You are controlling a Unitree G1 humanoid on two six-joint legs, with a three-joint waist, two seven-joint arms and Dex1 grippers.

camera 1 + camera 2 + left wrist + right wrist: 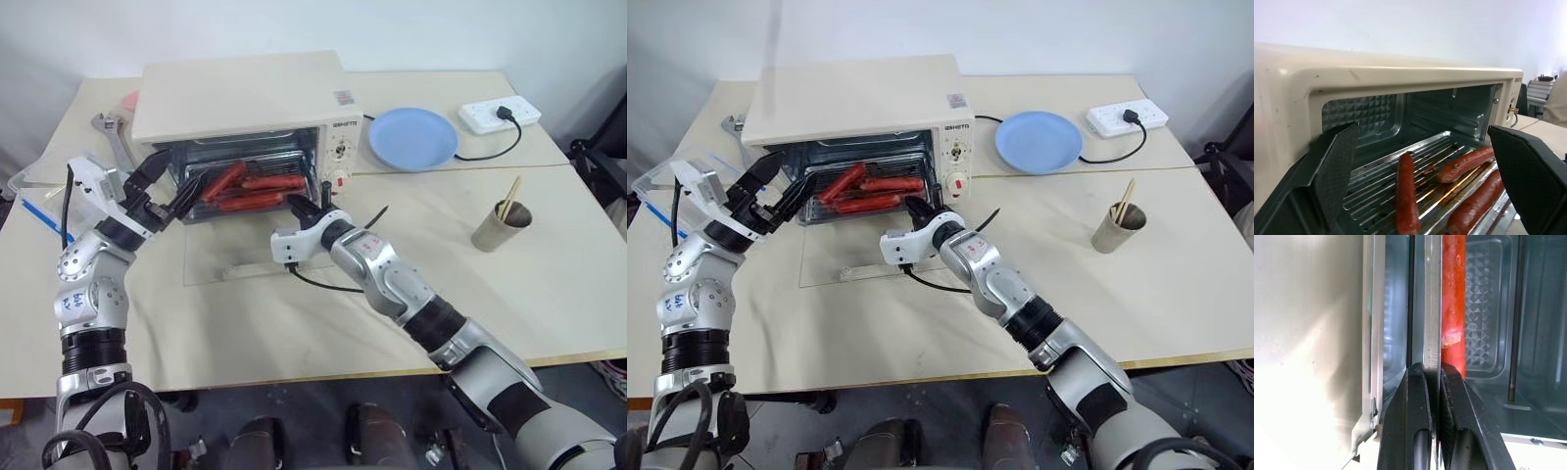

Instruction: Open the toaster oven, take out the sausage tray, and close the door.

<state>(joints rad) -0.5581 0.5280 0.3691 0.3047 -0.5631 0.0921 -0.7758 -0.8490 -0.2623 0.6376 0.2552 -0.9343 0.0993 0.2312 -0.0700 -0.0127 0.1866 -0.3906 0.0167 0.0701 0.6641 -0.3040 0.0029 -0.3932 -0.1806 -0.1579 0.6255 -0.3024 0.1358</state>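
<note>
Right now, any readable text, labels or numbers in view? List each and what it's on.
Dark brand word at the top of the toaster oven control panel: too small to read.
Red sticker on the oven top: unreadable.
Blue marks on the left arm: illegible.

Cream tables [509, 255] (pushed together) against a white wall [294, 24].

Head pair overhead; wrists close at oven [240, 108].

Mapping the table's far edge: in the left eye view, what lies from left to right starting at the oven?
Oven → blue plate → power strip.
</note>
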